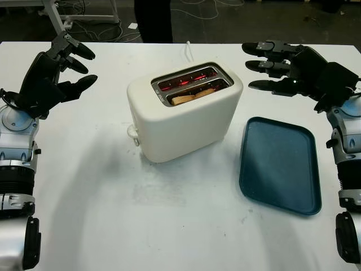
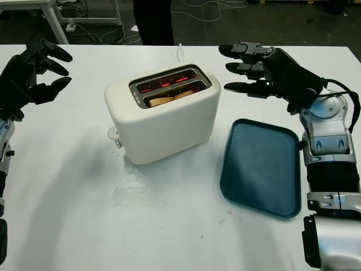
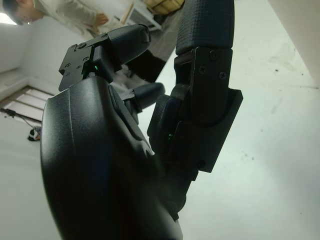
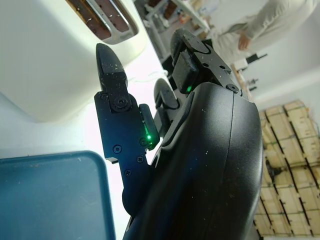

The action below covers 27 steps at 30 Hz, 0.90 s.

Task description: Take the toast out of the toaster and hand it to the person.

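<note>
A cream two-slot toaster (image 1: 183,116) stands mid-table, its slots glowing red inside. A slice of toast (image 1: 194,96) sits low in the near slot, its brown top edge just showing. My left hand (image 1: 59,70) hovers open above the table to the toaster's left, holding nothing. My right hand (image 1: 276,66) hovers open to the toaster's right, fingers pointing toward it, above the far end of the tray. A person (image 4: 260,25) in a light top stands beyond the table in the right wrist view.
A dark blue tray (image 1: 280,164) lies flat on the white table (image 1: 169,226) right of the toaster. The toaster's cord (image 1: 188,52) runs off the table's far edge. A dark-clothed figure (image 1: 153,20) stands behind the far edge, with cables on the floor.
</note>
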Each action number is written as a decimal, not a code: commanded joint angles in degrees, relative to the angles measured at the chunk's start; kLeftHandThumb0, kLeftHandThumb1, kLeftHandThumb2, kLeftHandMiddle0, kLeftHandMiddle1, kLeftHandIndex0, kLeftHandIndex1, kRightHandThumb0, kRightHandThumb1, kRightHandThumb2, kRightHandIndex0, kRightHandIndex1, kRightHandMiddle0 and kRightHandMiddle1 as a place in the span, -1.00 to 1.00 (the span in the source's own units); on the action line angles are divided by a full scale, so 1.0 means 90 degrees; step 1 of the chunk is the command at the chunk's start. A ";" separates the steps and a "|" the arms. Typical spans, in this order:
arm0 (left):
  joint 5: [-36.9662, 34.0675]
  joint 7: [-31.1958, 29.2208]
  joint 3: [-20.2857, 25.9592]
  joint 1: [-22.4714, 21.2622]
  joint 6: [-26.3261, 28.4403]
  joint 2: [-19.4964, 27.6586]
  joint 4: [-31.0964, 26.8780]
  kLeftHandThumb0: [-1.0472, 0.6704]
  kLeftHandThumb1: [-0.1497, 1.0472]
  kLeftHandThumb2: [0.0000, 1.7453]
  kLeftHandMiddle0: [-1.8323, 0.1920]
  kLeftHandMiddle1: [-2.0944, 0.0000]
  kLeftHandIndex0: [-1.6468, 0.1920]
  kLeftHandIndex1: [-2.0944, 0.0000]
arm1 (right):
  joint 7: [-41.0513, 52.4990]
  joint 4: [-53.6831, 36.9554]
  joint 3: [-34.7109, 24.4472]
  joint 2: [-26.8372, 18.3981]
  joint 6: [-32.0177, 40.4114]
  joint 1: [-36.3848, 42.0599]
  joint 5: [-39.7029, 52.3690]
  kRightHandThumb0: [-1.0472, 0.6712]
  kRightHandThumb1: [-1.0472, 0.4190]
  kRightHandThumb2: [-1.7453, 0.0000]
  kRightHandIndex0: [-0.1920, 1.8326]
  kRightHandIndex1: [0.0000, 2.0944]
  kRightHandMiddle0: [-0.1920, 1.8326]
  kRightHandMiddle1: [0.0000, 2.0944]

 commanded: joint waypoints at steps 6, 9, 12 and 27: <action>0.0028 0.0052 0.0006 0.0104 0.0112 0.0007 -0.0190 -1.00 0.79 -0.65 0.81 -0.57 0.79 -0.49 | -0.0025 -0.0065 -0.0006 -0.0034 -0.0050 -0.0068 -0.0021 -0.15 -0.83 0.98 -0.35 -0.99 -0.36 -1.00; -0.0020 0.0033 0.0028 0.0111 0.0179 -0.0009 -0.0214 -1.00 0.79 -0.66 0.81 -0.57 0.79 -0.49 | -0.0014 -0.0041 -0.0009 -0.0027 -0.0073 -0.0074 -0.0009 -0.16 -0.83 0.98 -0.35 -0.99 -0.36 -1.00; 0.0052 0.0074 0.0005 0.0123 0.0161 0.0014 -0.0233 -1.00 0.79 -0.66 0.81 -0.56 0.79 -0.49 | -0.0016 -0.0044 -0.0008 -0.0026 -0.0051 -0.0077 -0.0008 -0.16 -0.83 0.98 -0.35 -0.99 -0.36 -1.00; -0.0030 0.0025 0.0054 0.0084 0.0010 -0.0050 -0.0052 -1.00 0.79 -0.66 0.81 -0.55 0.79 -0.47 | -0.0035 -0.0098 -0.0002 -0.0032 0.0019 -0.0060 -0.0023 -0.15 -0.83 0.98 -0.35 -0.99 -0.36 -1.00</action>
